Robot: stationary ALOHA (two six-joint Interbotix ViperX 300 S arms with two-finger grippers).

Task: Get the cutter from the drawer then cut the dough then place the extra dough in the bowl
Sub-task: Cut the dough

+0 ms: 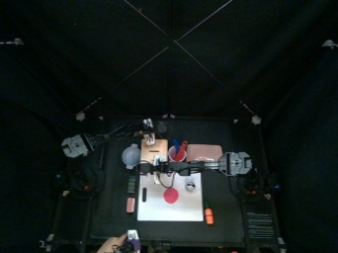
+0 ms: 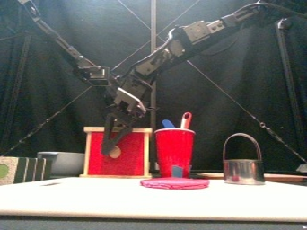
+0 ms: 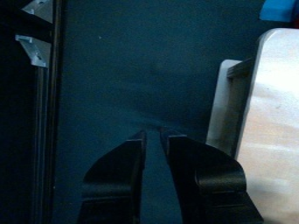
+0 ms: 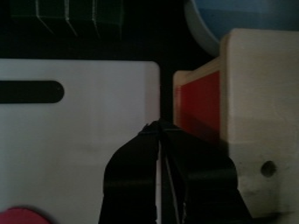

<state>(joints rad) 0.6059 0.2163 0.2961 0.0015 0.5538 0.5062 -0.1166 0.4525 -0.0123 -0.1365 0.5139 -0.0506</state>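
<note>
The metal cutter (image 2: 245,167) stands upright on the white board (image 2: 72,199), right of the pink dough disc (image 2: 174,183). In the top view the dough (image 1: 172,201) lies on the board (image 1: 149,210) with the cutter (image 1: 189,185) near the board's back edge. My right gripper (image 4: 160,129) is shut with nothing in it, its tips at the edge of the wooden box's red drawer front (image 4: 198,105). In the front view it (image 2: 115,151) hangs before that drawer front (image 2: 135,154). My left gripper (image 3: 156,136) is shut over bare table beside the box (image 3: 267,114), behind it in the top view (image 1: 146,130).
The blue-grey bowl (image 1: 130,155) sits left of the box (image 1: 154,148). A red cup (image 2: 177,151) with toy knives and a pink tray (image 1: 207,150) stand to the box's right. An orange toy (image 1: 209,214) lies at the board's right edge, a small red one (image 1: 130,205) at its left.
</note>
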